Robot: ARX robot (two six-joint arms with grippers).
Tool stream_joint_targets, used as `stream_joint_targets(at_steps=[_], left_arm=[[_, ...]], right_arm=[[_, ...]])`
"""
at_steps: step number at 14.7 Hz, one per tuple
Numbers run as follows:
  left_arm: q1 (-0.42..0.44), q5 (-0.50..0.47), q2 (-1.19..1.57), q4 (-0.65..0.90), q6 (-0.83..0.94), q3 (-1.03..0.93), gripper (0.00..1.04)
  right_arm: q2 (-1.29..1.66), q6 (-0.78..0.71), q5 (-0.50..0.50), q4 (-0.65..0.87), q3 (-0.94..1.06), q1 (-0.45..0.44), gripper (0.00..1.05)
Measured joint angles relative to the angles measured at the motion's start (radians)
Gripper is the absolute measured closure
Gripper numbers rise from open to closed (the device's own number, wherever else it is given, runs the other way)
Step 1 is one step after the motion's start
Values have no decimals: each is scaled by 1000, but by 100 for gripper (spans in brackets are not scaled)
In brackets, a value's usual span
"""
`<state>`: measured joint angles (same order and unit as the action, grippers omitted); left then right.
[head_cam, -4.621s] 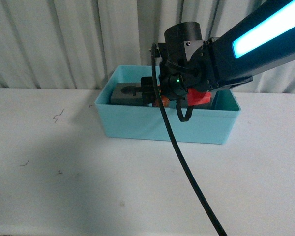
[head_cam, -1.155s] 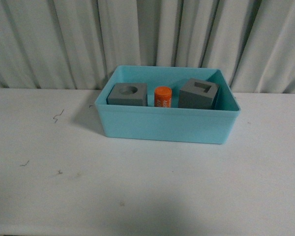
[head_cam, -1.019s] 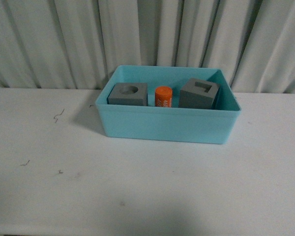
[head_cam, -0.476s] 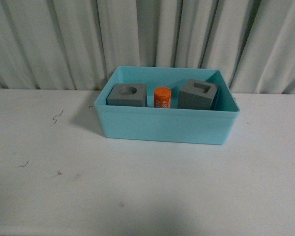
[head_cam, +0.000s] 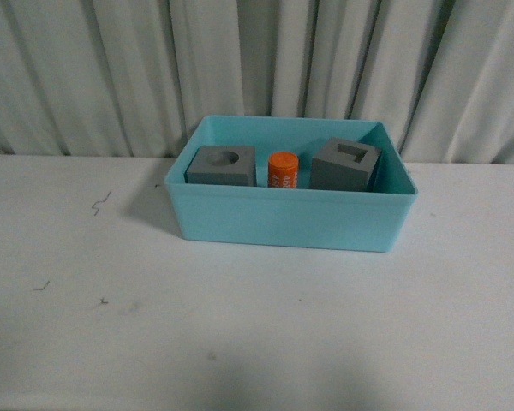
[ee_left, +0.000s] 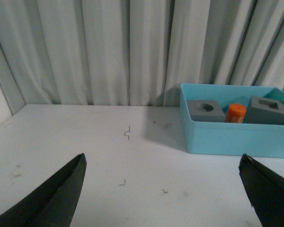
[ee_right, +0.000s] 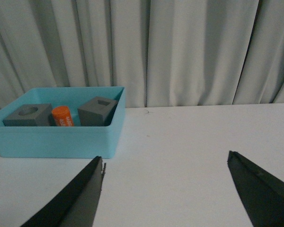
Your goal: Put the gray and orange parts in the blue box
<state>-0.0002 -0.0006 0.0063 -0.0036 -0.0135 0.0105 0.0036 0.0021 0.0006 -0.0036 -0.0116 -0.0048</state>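
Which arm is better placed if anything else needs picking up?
Neither. Both gray cubes and the orange cylinder already sit in the blue box; both grippers are open, clear of it.

A white table (head_cam: 240, 325) carries the blue box (head_cam: 291, 218) near its far edge by the curtain; small dark specks (head_cam: 98, 203) dot its left side.

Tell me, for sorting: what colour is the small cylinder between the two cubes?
Orange cylinder, clearest in the front view.
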Motion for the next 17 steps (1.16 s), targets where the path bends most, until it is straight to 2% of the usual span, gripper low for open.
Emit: stream_joint_targets(at_steps=[2,17], left_arm=[[0,0,0,0,0,0,7],[0,0,0,0,0,0,7]], right_arm=[[0,0,0,0,0,0,7],[0,0,0,0,0,0,6]])
